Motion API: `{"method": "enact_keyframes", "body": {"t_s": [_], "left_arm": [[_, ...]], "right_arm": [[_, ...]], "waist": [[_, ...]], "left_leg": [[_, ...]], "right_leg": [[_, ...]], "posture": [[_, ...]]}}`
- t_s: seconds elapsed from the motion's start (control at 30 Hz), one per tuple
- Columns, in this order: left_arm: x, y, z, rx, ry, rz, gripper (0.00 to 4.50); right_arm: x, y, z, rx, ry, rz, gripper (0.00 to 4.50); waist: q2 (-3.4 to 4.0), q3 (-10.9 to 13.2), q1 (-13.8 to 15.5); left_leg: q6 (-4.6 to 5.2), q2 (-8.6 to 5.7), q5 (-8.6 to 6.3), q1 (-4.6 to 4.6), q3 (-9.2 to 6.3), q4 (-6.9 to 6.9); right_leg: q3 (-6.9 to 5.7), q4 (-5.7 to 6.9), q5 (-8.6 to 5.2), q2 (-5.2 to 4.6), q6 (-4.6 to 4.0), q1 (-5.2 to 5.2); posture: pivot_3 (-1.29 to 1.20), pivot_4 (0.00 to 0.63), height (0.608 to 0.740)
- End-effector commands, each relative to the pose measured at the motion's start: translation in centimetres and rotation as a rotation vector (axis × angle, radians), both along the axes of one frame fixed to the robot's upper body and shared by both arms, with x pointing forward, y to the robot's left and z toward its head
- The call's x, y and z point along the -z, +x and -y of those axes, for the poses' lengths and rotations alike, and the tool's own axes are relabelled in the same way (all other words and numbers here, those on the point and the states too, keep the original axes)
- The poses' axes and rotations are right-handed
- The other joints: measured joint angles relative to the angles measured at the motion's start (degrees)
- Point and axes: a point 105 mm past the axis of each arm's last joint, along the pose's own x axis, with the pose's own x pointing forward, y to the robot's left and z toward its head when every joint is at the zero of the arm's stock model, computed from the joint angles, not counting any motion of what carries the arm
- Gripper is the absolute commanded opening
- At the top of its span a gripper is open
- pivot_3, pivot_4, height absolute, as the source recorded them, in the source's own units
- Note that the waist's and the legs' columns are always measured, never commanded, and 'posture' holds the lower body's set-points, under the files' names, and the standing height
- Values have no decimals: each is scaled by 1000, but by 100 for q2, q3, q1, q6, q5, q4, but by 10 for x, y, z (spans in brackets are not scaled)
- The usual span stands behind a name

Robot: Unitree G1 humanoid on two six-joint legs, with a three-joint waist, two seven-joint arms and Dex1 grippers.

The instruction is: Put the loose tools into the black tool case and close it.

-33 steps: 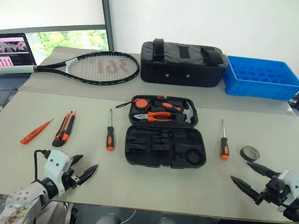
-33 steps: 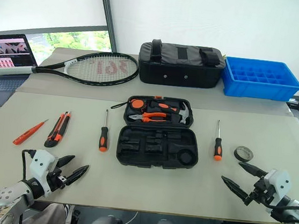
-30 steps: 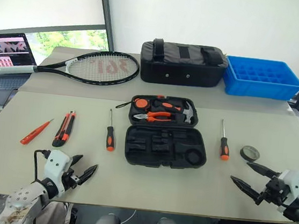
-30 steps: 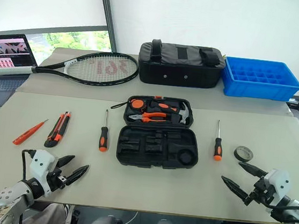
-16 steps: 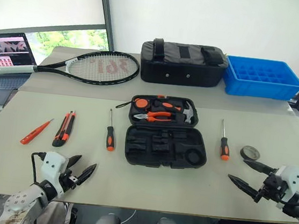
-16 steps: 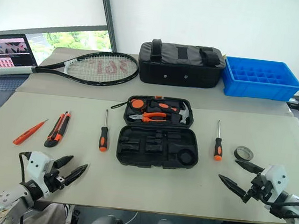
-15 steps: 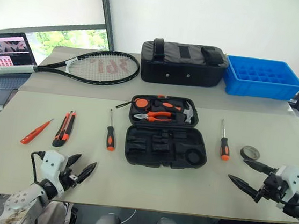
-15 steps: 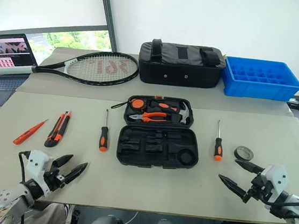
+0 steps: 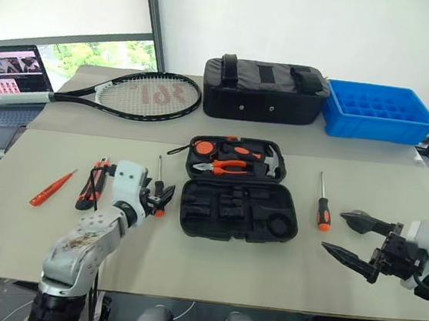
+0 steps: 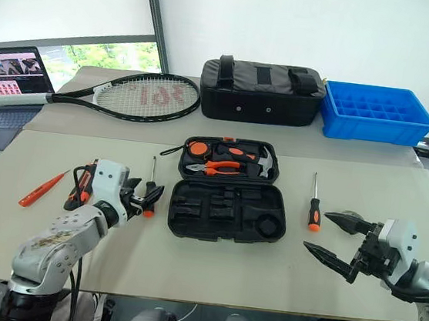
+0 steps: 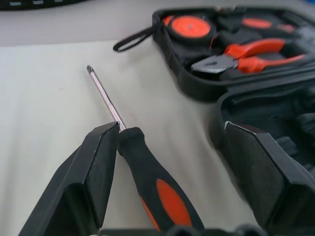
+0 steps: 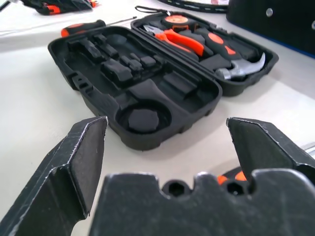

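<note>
The black tool case (image 9: 238,208) lies open mid-table, with pliers, a hammer and a tape measure in its far half (image 9: 234,159). My left gripper (image 9: 160,195) is open just left of the case, low over a screwdriver (image 11: 150,179). That handle lies between the fingers, close against one finger (image 11: 96,167). Further left lie an orange-black utility knife (image 9: 92,185) and a thin orange tester screwdriver (image 9: 51,188). Another screwdriver (image 9: 322,204) lies right of the case. My right gripper (image 9: 336,231) is open and empty near that screwdriver, pointing toward the case (image 12: 147,83).
A tennis racket (image 9: 129,93), a black fabric bag (image 9: 265,91) and a blue compartment tray (image 9: 379,111) stand along the back. A laptop (image 9: 10,83) sits at the far left. Bare table runs in front of the case.
My left gripper has swung from the table's near edge forward and right to the screwdriver beside the case. My right gripper has risen and shifted slightly left. Both stayed open.
</note>
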Motion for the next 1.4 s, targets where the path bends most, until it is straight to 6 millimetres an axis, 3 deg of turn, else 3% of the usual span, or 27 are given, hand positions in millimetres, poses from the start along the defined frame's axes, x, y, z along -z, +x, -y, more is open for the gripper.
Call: {"method": "enact_keyframes", "body": {"t_s": [0.03, 0.27, 0.43, 0.67, 0.77, 0.97, 1.03, 1.2, 1.3, 1.4], "left_arm": [[2, 6, -5, -89, 57, -35, 3662], [7, 9, -13, -177, 82, -83, 3662], [21, 7, 1, -128, 83, -169, 3662], [35, 6, 3, -159, 49, -274, 3662], [34, 7, 2, -168, 52, -268, 3036], [35, 6, -3, -201, 71, -264, 980], [33, 8, -6, -214, 67, -253, 949], [17, 18, -15, -219, 95, -160, 949], [-17, 33, -14, -108, 159, 40, 949], [-54, 42, 0, 103, 179, 232, 949]], "right_arm": [[-16, -1, 0, -7, 1, 48, 4487], [-17, -5, 3, -8, 6, 42, 4487], [-18, -5, 1, -17, 12, 43, 4487], [-20, -6, -1, -27, 11, 41, 4487], [-21, -7, -2, -30, 13, 40, 4500], [-24, -7, -3, -41, 29, 41, 4500], [-25, -7, -4, -47, 47, 42, 4500], [-26, -10, -5, -58, 52, 32, 4500], [-26, -13, -3, -57, 48, 27, 4500], [-26, -17, 1, -38, 47, 27, 4500]], "waist": [[-2, 1, 3], [-4, 2, 28], [-4, 2, 30], [-2, 1, 73], [-1, 0, 88], [-1, 0, 130], [-1, 0, 135], [-1, 1, 127], [-7, 4, 123], [-14, 10, 138]], "left_leg": [[0, 0, 0, 0, -1, 0], [0, -3, 0, -2, -1, 1], [-1, -4, 0, -1, -1, 0], [-1, -6, 0, 1, -1, 1], [-2, -7, 0, 3, 0, 1], [-3, -7, 0, 3, 0, 1], [-4, -7, -1, 2, 0, 1], [-4, -6, -1, 3, 0, 0], [-4, -5, 0, 3, -1, 0], [-10, -3, 3, 9, -3, 0]], "right_leg": [[0, 0, 0, 0, 0, 0], [-2, -1, 0, -2, 0, 0], [-2, -1, 0, -2, 0, 0], [-2, -1, 0, -3, 1, 3], [-1, -1, 0, -2, 1, 3], [-1, -3, 0, -4, 2, 3], [-1, -4, 0, -4, 2, 3], [-2, -3, 0, -2, 2, 3], [-3, -2, 0, 0, 2, 0], [-10, -3, 1, 3, 0, -15]], "posture": [[0, 150, 707], [0, 150, 707], [0, 150, 707], [0, 150, 707], [0, 150, 707], [0, 150, 707], [0, 150, 707], [0, 150, 707], [0, 150, 707], [0, 150, 707]]}}
